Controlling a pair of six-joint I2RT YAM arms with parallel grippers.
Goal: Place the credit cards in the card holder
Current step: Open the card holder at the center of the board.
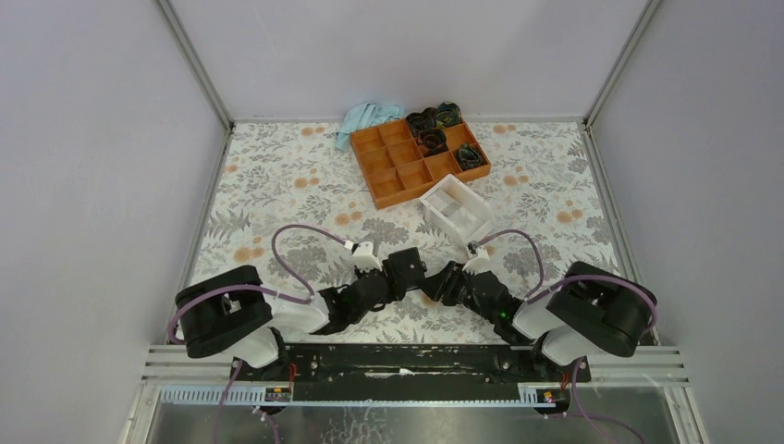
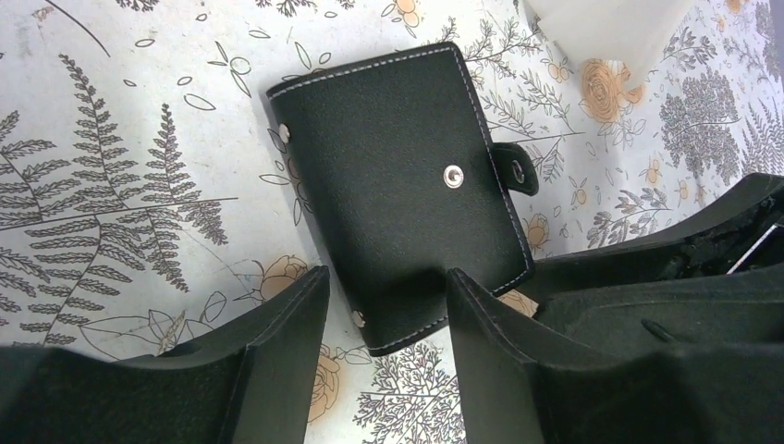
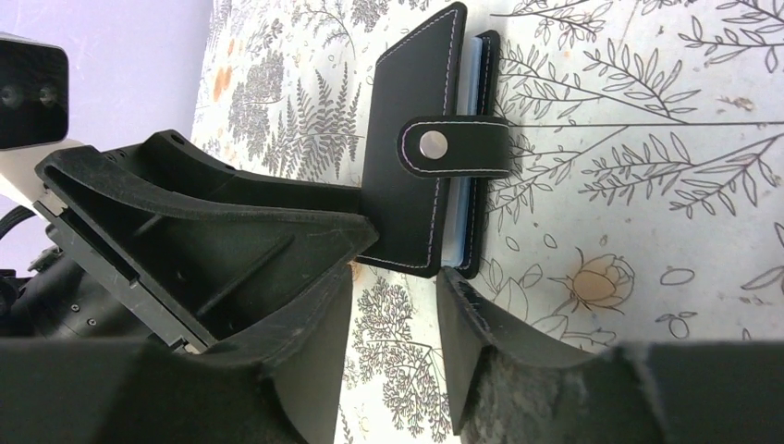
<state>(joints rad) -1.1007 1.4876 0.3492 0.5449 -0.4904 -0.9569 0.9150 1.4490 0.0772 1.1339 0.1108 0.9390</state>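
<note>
The black card holder [image 2: 398,185] is lying flat and folded on the floral table [image 1: 277,185], near the arm bases. The left gripper [image 2: 388,277] is hovering over its near end with jaws partly apart, clasping nothing. The right gripper [image 3: 393,276] is facing its blue-lined edge, jaws likewise apart and holding nothing.

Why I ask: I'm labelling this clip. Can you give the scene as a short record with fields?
card holder: black, folded, lying on the floral table between both grippers
left gripper: open, at the holder's near corner
right gripper: open, just short of the holder's end
credit cards: none visible in any view
farther back: orange tray with dark items, white box, blue cloth
</note>
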